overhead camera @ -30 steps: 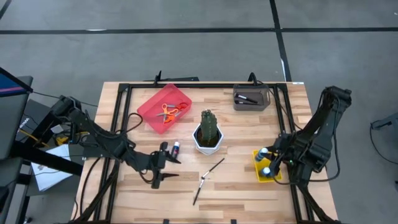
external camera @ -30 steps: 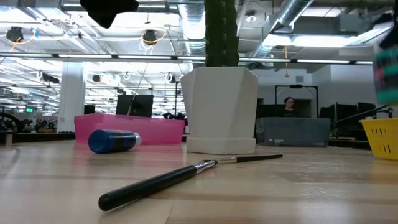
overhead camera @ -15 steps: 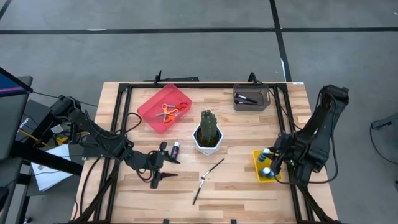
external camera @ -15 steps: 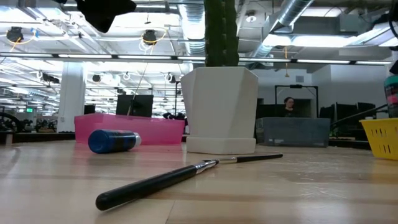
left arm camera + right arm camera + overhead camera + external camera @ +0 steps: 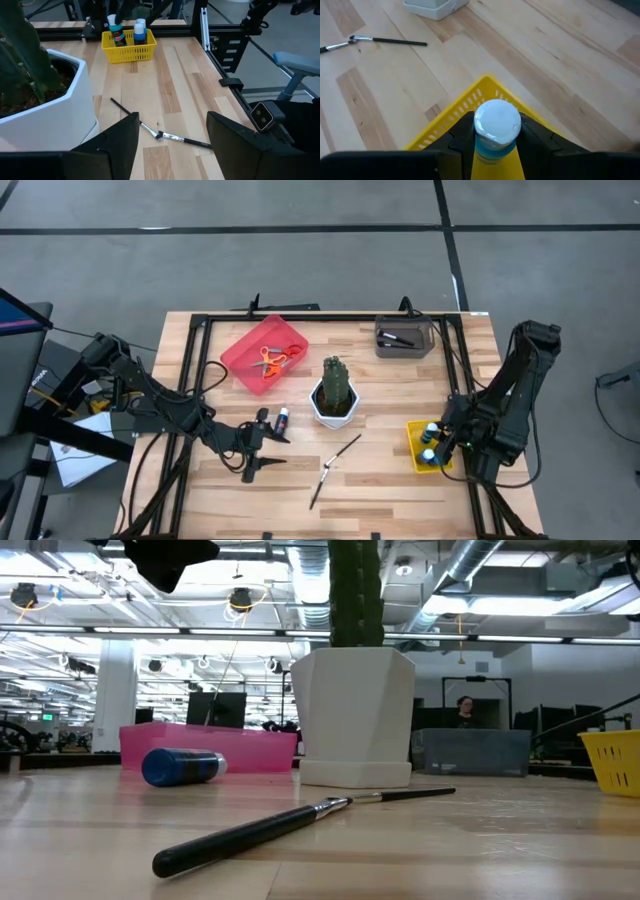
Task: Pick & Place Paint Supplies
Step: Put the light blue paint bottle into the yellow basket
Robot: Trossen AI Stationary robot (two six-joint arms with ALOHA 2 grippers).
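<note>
Bottle in hand: blue bottle [image 5: 496, 131], white cap up, clamped between the right fingers [image 5: 465, 134], which are closed partway around it; sits low inside the yellow basket [image 5: 470, 102].
Basket: right of the cactus [image 5: 337, 384], near the tabletop [image 5: 390, 480] edge; a second bottle [image 5: 431, 429] stands in it.
Step in hand: release looks next. Judged best way: keep the bottle upright, let it seat on the basket floor, open slowly, lift straight up clear of the rim and the neighbour.
Loose bottle: lying on its side [image 5: 283, 419], just left of the cactus.
Brushes: two [image 5: 334, 459], in front of the cactus.
Scissors: [image 5: 270, 361] in the red tray [image 5: 243, 346], behind-left of the cactus.
Left fingers: [image 5: 259, 448] wide apart, empty, near the loose bottle.
</note>
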